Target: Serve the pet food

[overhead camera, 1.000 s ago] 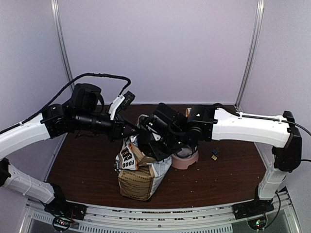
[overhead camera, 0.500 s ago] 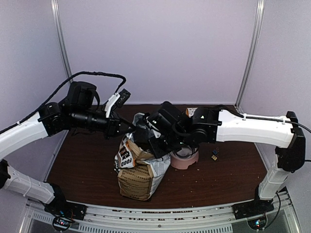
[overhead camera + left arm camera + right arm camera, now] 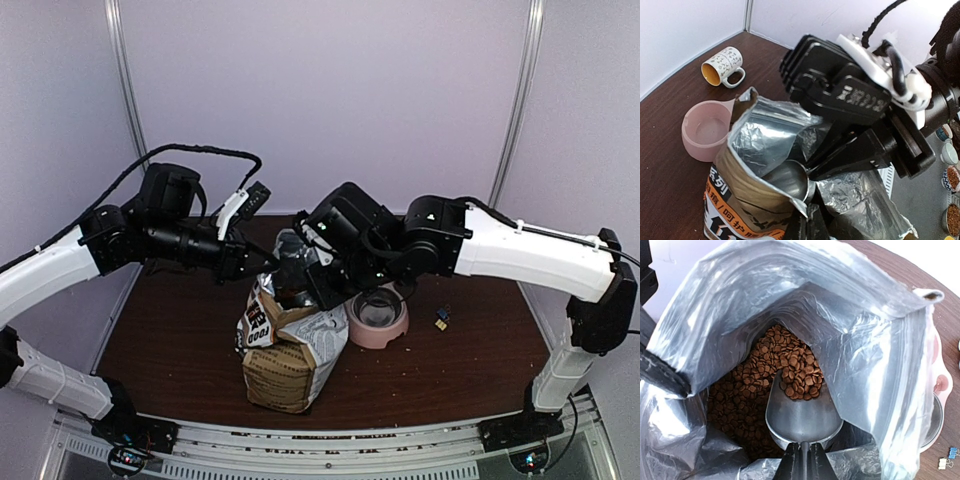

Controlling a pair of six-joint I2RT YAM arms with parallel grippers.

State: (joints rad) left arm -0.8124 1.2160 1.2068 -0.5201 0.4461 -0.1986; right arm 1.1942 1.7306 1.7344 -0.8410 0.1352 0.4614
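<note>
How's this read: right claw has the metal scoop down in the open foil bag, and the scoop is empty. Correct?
Not empty. The right wrist view shows the scoop carrying a small heap of kibble at its front lip, with more kibble in the bag behind it. The rest holds: the right claw has the metal scoop down in the open foil bag.

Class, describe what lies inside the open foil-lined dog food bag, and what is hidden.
Brown kibble and a metal scoop, partly loaded, held by the right gripper. Kibble covers the bag bottom.
</note>
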